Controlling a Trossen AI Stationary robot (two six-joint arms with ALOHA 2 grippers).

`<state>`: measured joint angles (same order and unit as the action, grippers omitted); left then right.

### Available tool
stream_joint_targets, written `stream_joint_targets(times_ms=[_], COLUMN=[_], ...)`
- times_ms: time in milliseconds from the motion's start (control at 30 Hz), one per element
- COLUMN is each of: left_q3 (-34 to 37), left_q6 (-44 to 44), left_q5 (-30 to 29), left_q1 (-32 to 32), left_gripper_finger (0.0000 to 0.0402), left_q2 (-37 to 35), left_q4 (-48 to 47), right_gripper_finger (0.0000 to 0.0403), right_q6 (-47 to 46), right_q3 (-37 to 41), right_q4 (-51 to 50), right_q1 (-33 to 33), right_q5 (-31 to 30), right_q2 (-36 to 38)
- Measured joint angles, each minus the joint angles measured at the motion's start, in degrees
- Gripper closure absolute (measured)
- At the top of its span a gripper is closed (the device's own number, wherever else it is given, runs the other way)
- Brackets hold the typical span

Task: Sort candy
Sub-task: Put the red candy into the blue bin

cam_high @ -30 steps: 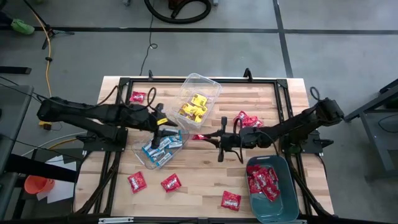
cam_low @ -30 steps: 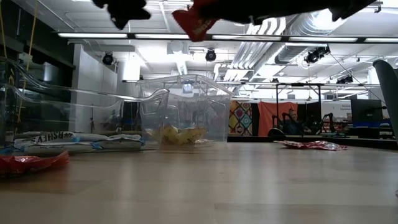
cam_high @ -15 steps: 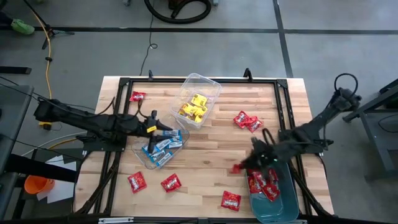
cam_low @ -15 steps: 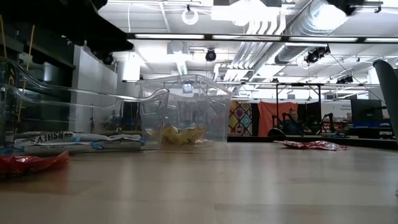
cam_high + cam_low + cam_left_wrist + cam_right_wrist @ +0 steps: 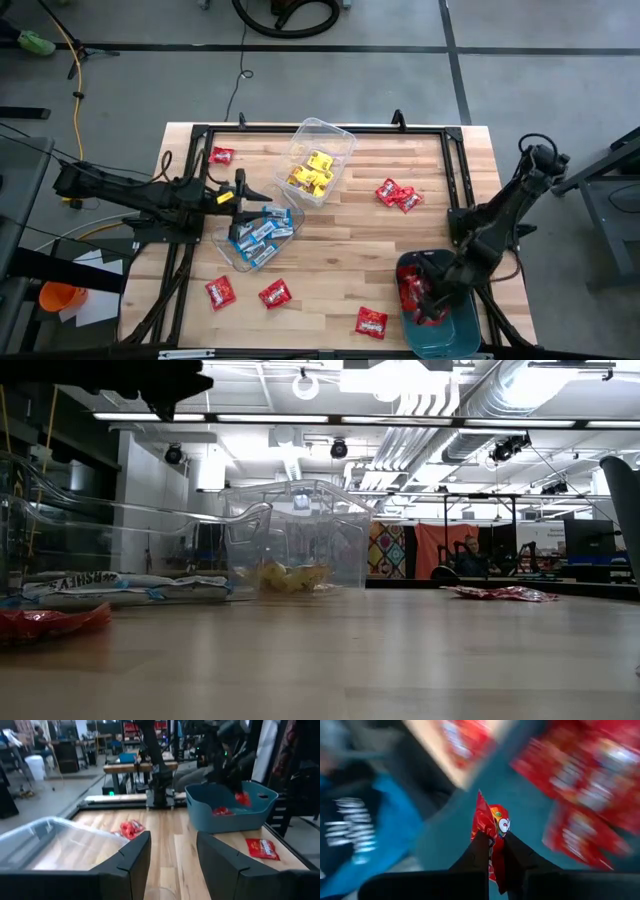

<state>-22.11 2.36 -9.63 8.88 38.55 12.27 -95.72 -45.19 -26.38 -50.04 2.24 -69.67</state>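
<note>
Lower right, high view: right gripper (image 5: pixel 428 303) pinches a flat red candy packet (image 5: pixel 491 831) above the teal plastic bin (image 5: pixel 468 330).
Advice: let go only once fully inside the rim.
Left gripper (image 5: pixel 243 192): spread, idle.

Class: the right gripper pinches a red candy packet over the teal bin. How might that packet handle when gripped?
Probably floppy: the red candy packet crumples between the right gripper fingers. Likely light, since a thin pinch carries it above the teal bin.

right gripper (image 5: pixel 428 300) | carried red candy (image 5: pixel 491 827) from table centre | into teal bin (image 5: pixel 465 325)
</note>
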Motion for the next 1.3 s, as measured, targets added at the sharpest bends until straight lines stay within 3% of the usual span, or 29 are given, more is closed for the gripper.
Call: stream_joint_targets(times_ms=[133, 333, 433, 567, 767, 967, 1133, 1200, 1300], left_q3=[0.0, 0.0, 0.0, 0.0, 0.0, 0.0, 0.0, 0.0, 0.0], left_q6=[2.3, 2.8, 2.5, 1.2, -0.8, -0.8, -0.7, -0.7, -0.7], left_q5=[0.0, 0.0, -0.1, -0.1, 0.0, 0.0, 0.0, 0.0, 0.0], left_q1=[0.0, 0.0, 0.0, 0.0, 0.0, 0.0, 0.0, 0.0, 0.0], left_gripper_finger=[0.0253, 0.0253, 0.0253, 0.0253, 0.0253, 0.0253, 0.0253, 0.0253, 0.0253], left_q2=[-0.9, -1.2, -1.2, -1.2, -1.2, -1.2, -1.2, -1.2, -1.2], left_q4=[1.0, 1.3, 0.9, 0.8, -0.8, -0.8, -0.8, -0.8, -0.8], right_gripper_finger=[0.0394, 0.0393, 0.039, 0.0367, 0.0302, 0.023, 0.0192, 0.0185, 0.0183], right_q6=[0.6, 4.4, 4.7, 4.2, 1.1, 1.2, 3.5, 6.1, 12.8], right_q3=[-7.2, -21.0, -24.4, -26.9, -27.5, -27.5, -28.8, -30.5, -33.2], right_q4=[-15.3, -33.5, -33.5, -34.8, -43.0, -43.9, -41.9, -40.6, -39.4], right_q1=[0.0, 0.1, 0.1, 0.7, 2.2, 2.4, 3.6, 3.6, 4.8], right_q5=[4.1, -8.8, -11.2, -9.6, -3.4, -1.9, 7.3, 5.2, -5.0], right_q2=[-3.1, -7.4, -9.3, -11.6, -13.7, -13.8, -13.1, -13.1, -13.1])
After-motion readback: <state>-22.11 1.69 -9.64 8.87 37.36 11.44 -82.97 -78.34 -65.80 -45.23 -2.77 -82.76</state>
